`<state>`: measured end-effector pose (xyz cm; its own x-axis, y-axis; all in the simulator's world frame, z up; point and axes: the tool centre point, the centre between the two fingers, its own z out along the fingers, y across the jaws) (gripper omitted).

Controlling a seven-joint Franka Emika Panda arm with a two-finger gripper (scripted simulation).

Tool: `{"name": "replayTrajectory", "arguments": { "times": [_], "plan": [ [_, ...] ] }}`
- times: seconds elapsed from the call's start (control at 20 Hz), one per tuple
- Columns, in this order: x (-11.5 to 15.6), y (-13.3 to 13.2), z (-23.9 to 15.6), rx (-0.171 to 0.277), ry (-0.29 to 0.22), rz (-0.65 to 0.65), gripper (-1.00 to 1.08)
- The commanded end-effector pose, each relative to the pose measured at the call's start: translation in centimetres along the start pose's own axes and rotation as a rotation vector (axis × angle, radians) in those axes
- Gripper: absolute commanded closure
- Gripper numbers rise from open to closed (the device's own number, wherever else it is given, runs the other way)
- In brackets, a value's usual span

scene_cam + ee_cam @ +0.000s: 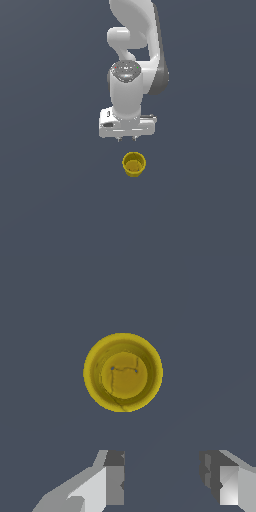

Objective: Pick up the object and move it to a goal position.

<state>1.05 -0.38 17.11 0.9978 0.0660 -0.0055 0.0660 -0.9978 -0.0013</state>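
Nothing grasped yet: I still have the approach, grab, lift and carry to do; no goal marker visible. Yellow cup (134, 164) sits upright on the worktop (45, 200), apart from my gripper (126, 139). Gripper's spread wide, empty, pointing straight down, hovering just beside the cup, not over it.

Flat, even light on the dull slate floor (50, 210), no cast shadow beside the yellow cup (134, 164), soft sheen on the white arm (131, 75) above it, and both renders coarse, jagged-edged, slightly soft throughout.
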Motion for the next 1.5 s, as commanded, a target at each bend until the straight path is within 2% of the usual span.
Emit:
{"name": "replayTrajectory", "arguments": {
  "times": [0.0,0.8,1.45],
  "plan": [
    [0.3,-0.1,0.2,0.006,-0.004,-0.032,-0.20],
    [3.4,-0.8,2.4,0.089,-0.022,-0.382,-0.20],
    [5.9,-1.1,4.2,0.185,0.001,-0.685,-0.20]
  ]
}}
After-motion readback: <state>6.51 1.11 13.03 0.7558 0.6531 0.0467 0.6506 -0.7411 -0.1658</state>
